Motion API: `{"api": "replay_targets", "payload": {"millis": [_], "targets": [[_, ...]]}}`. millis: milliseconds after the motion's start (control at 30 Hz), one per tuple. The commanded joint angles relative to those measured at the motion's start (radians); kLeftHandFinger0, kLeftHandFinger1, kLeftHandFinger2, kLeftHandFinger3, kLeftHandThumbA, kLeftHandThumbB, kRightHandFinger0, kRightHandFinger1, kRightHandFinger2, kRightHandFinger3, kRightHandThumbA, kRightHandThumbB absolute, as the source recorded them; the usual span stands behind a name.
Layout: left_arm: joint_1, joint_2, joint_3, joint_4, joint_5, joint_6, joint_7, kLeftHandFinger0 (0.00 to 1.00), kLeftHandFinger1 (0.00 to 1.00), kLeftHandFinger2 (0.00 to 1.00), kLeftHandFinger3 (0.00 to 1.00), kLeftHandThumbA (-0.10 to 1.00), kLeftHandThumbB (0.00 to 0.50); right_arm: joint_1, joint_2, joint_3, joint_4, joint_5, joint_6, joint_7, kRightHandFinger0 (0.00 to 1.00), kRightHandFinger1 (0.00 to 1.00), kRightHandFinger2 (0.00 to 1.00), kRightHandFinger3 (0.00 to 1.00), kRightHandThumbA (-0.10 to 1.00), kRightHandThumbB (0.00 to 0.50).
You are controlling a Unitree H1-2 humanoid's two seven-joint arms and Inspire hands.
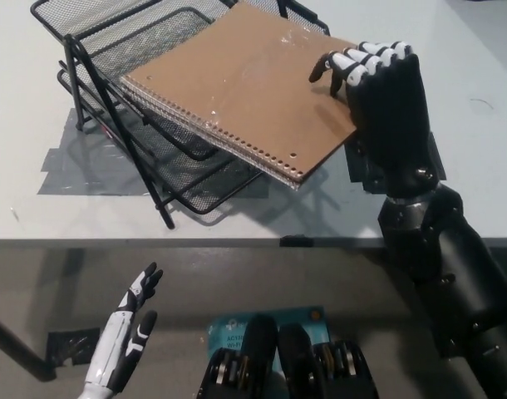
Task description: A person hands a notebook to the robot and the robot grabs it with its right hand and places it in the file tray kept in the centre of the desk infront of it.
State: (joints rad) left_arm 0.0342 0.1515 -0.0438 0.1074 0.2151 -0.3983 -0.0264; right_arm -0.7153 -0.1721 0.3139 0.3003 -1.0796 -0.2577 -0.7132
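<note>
**Notebook over the tray, black hand at its corner**

Here the right hand (385,108) sits at about two o'clock, its fingers (361,60) curled over the right-hand corner of the brown spiral notebook (241,91); whether they actually clamp it cannot be told. The notebook is tilted over the upper tier of the black mesh file tray (112,33), its spiral edge overhanging the tray's front rim towards five o'clock. The tray stands on the pale desk (21,125) over grey tape patches (75,166). The left hand (125,337) rests at seven o'clock below the desk edge, fingers spread and empty.
</note>
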Motion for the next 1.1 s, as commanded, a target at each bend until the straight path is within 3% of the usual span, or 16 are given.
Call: {"api": "replay_targets", "payload": {"millis": [0,67,167,233,433,533,600,667,867,1000,1067], "targets": [[0.002,0.01,-0.002,-0.031,-0.014,-0.022,-0.003,1.0,1.0,1.0,1.0,1.0,0.341,-0.118,0.043,-0.009,0.006,-0.013,0.016,-0.125,0.0,0.0,0.0,0.07,0.6,0.0],[0.001,0.009,-0.002,-0.034,-0.014,-0.023,-0.002,1.0,1.0,1.0,1.0,1.0,0.331,-0.14,0.057,-0.013,0.045,0.003,0.017,-0.125,0.0,0.0,0.02,0.13,0.62,0.0],[-0.001,0.009,-0.002,-0.029,-0.018,-0.038,-0.002,1.0,1.0,1.0,1.0,1.0,0.303,-0.172,0.07,-0.016,0.104,0.004,0.027,-0.153,0.0,0.0,0.02,0.01,0.62,0.0],[0.0,0.009,-0.002,-0.028,-0.016,-0.043,-0.002,1.0,1.0,1.0,1.0,1.0,0.301,-0.185,0.077,-0.018,0.131,0.004,0.037,-0.161,0.0,0.0,0.03,0.01,0.67,0.0],[0.006,0.006,-0.002,-0.043,-0.011,-0.013,-0.004,1.0,1.0,1.0,1.0,1.0,0.344,-0.218,0.1,-0.021,0.231,0.036,0.038,-0.176,0.0,0.0,0.11,0.0,0.78,0.0],[0.004,0.002,-0.002,-0.039,-0.006,-0.016,0.002,1.0,1.0,1.0,1.0,1.0,0.341,-0.239,0.105,-0.011,0.29,0.027,0.045,-0.197,0.0,0.0,0.09,0.0,0.71,0.0],[0.004,0.005,-0.003,-0.044,0.009,-0.016,0.004,1.0,1.0,1.0,1.0,1.0,0.336,-0.25,0.107,-0.004,0.33,0.026,0.038,-0.215,0.0,0.0,0.09,0.07,0.7,0.0],[0.004,0.007,-0.004,-0.045,0.013,-0.021,0.004,1.0,1.0,1.0,1.0,1.0,0.334,-0.267,0.11,0.001,0.386,0.029,0.03,-0.244,0.0,0.0,0.08,0.03,0.65,0.0],[0.002,0.008,-0.005,-0.028,-0.002,-0.047,0.001,1.0,1.0,1.0,1.0,1.0,0.324,-0.31,0.121,0.012,0.519,0.042,0.034,-0.289,0.0,0.0,0.07,0.0,0.68,0.0],[0.005,0.005,-0.004,-0.034,0.005,-0.036,0.004,1.0,1.0,1.0,1.0,1.0,0.327,-0.346,0.125,0.022,0.593,0.047,0.027,-0.331,0.0,0.0,0.09,0.06,0.68,0.0],[0.003,0.005,-0.005,-0.033,0.004,-0.04,0.003,1.0,1.0,1.0,1.0,1.0,0.327,-0.365,0.128,0.022,0.612,0.055,0.022,-0.349,0.0,0.0,0.12,0.02,0.69,0.0]]}}
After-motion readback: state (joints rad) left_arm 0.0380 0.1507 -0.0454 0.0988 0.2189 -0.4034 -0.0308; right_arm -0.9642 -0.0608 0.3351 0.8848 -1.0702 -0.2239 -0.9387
